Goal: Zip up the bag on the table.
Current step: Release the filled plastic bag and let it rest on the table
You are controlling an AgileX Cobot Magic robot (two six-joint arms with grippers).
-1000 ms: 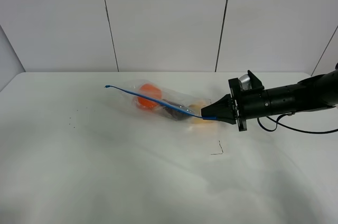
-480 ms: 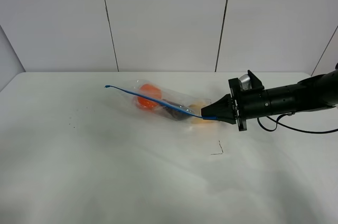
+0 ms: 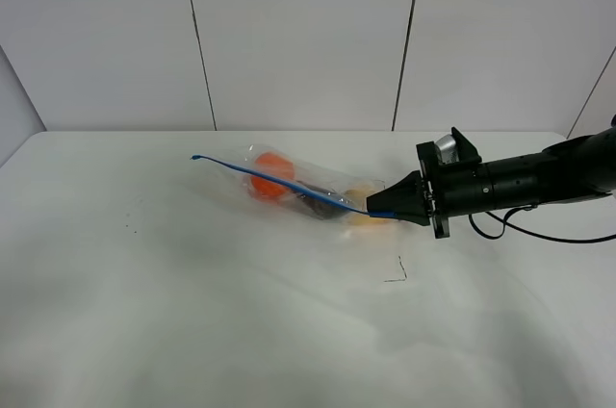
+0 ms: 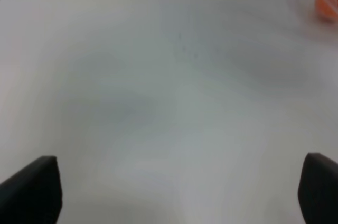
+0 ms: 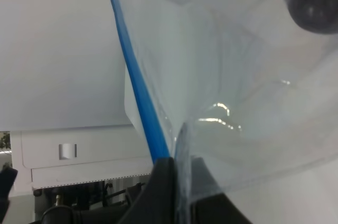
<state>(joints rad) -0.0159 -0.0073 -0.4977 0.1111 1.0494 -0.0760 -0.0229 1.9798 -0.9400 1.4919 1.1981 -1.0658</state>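
Observation:
The bag (image 3: pixel 298 187) lies on the white table (image 3: pixel 192 302), clear plastic with orange, dark and yellow produce inside. Its blue zipper strip (image 3: pixel 279 182) runs from a free tip at the left to my right gripper (image 3: pixel 377 210). The right gripper is shut on the strip's right end and holds it a little above the table. In the right wrist view the fingers (image 5: pixel 163 192) pinch the blue strip (image 5: pixel 137 86) and the clear plastic (image 5: pixel 237 86). My left gripper (image 4: pixel 174 192) is out of the exterior view; its two dark fingertips (image 4: pixel 31 189) stand far apart over bare table, empty.
A small dark bent mark (image 3: pixel 397 273) lies on the table in front of the right gripper. A few dark specks (image 3: pixel 130 225) dot the left side. A paneled wall (image 3: pixel 308 42) stands behind the table's far edge. A black cable (image 3: pixel 539 230) trails from the right arm.

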